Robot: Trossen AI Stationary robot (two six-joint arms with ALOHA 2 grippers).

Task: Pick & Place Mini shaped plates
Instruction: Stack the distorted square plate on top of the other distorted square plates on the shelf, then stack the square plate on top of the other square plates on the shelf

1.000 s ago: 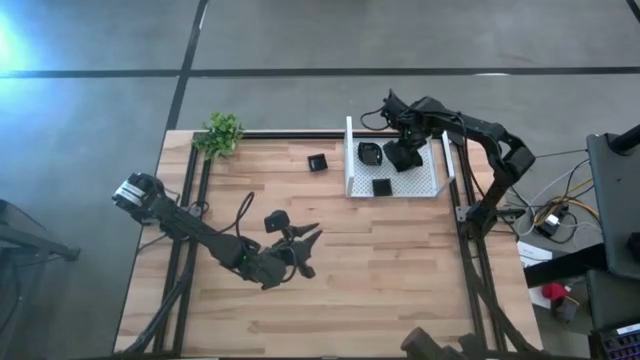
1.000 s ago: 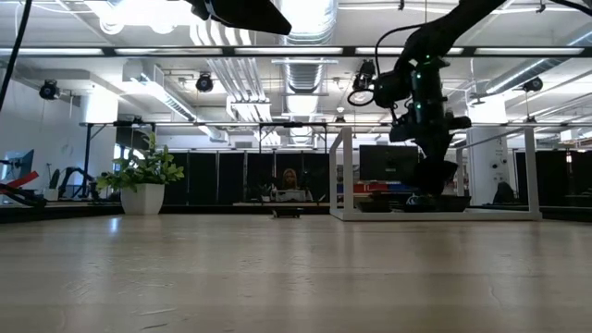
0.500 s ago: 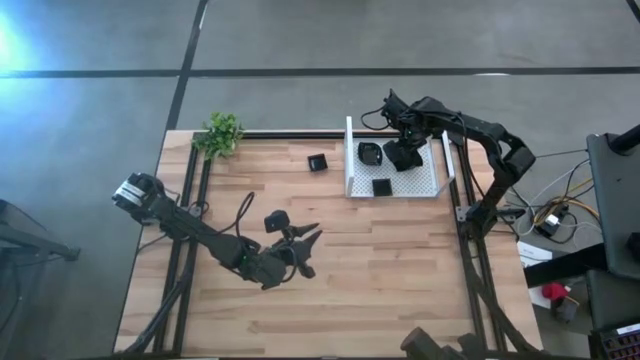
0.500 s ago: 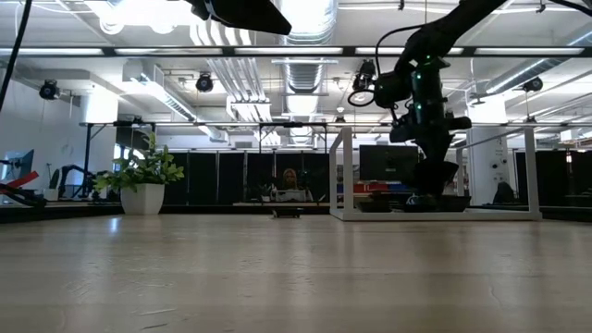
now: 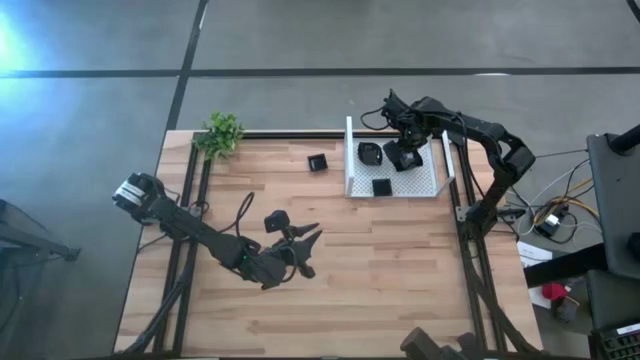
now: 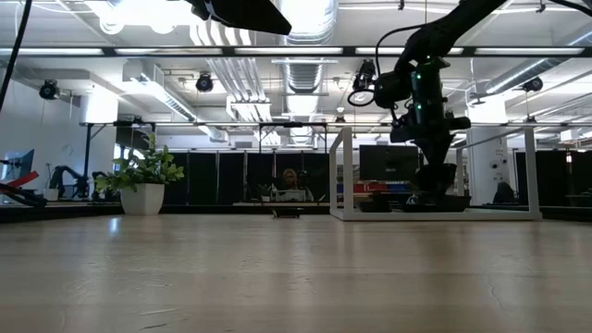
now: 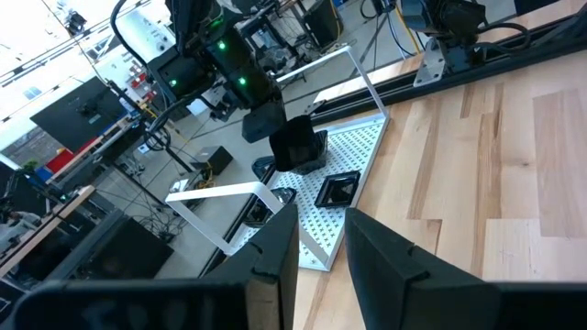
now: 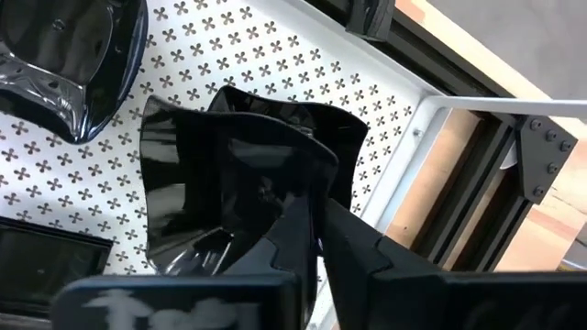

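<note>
My right gripper (image 5: 402,155) reaches over the white mesh tray (image 5: 348,160) and is shut on a wavy-edged black mini plate (image 8: 238,174). A rounded black plate (image 8: 64,55) and a small square one (image 8: 37,243) lie flat on the tray floor beside it. Another small square plate (image 5: 317,162) sits on the table left of the tray. My left gripper (image 5: 308,250) hovers open over the middle of the table, far from all plates. My right gripper (image 8: 316,215) pinches the wavy plate by its rim (image 8: 312,183), one finger (image 8: 353,243) on each face. It comes from above, pointing down into the tray. The plate stands tilted on edge in the hold; whether its lower edge touches the tray floor, I cannot tell.
The tray has upright walls (image 6: 344,171) on its left and right sides. A small potted plant (image 5: 220,133) stands at the table's far left corner. Bare wood stretches between the left gripper and the tray. Metal rails (image 5: 468,215) run along both table sides.
</note>
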